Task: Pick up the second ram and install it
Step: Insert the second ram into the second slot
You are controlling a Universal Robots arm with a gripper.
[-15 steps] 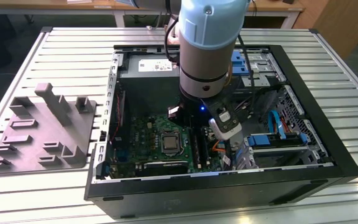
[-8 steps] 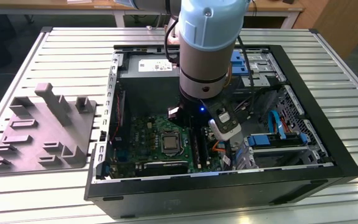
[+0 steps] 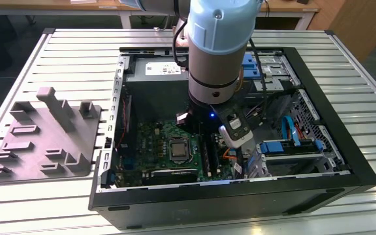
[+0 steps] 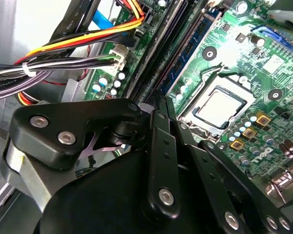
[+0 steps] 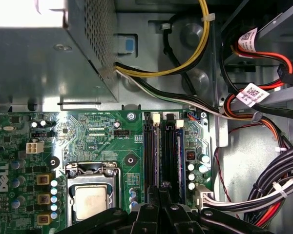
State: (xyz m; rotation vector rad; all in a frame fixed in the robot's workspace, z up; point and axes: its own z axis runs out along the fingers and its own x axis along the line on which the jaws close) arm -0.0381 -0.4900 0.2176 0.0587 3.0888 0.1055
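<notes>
- One memory stick is all I can make out: a thin blue-green board standing on edge in the outermost of the long black slots, just ahead of the gripper and a little to one side of its centre line. I cannot tell whether it is the second ram or a stick fitted already.
- Its long axis follows the slots, straight away from the gripper's tip and parallel to the gripper's own line. To my eye the tip sits over a neighbouring slot, not over that stick.
- The gripper is shut, but I cannot tell whether it is empty or pinching something thin; its black linkage hides whatever lies under it in both wrist views.
- Under the gripper is the green motherboard, matt and studded with small round capacitors. The square metal processor lid gleams dully on the far side of the slots from the stick.
- Beyond the stick, glossy black, red and orange cables are bundled with pale ties.
- From the exterior view, the pale blue and grey arm reaches down into the open black case.
- Well away from the gripper, outside the case, a grey slotted plastic holder rests on the ribbed metal table.
</notes>
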